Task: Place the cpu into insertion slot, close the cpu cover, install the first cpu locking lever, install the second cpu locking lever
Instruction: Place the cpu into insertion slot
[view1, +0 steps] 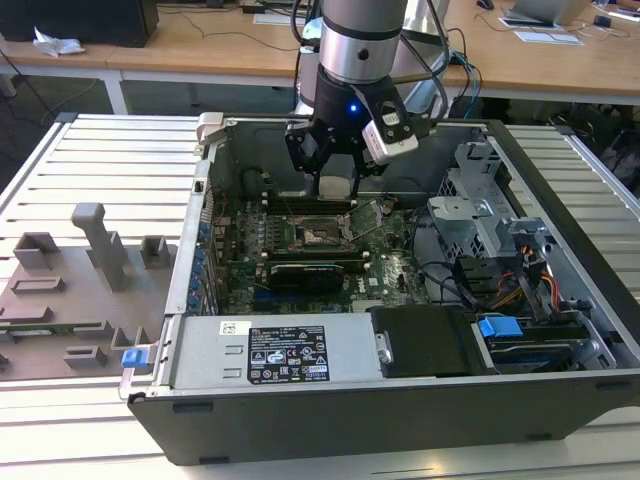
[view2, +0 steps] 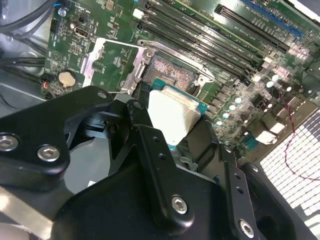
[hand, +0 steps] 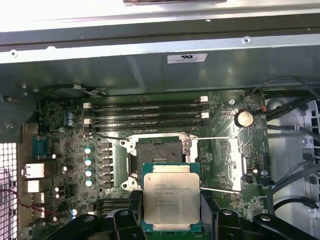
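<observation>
The tool (view1: 335, 175) is clamped on the cpu (hand: 171, 197), held flat above the motherboard (view1: 395, 270), while the insertion slot (hand: 159, 154) lies below, just offset from the chip, edges roughly parallel.

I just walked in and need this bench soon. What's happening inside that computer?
The robot arm's hand is shut on the cpu, holding it flat inside the open computer case, over the motherboard. The insertion slot is bare, so the chip is not yet seated. The cpu cover is flipped open beside the slot, and nothing has been locked down.
</observation>
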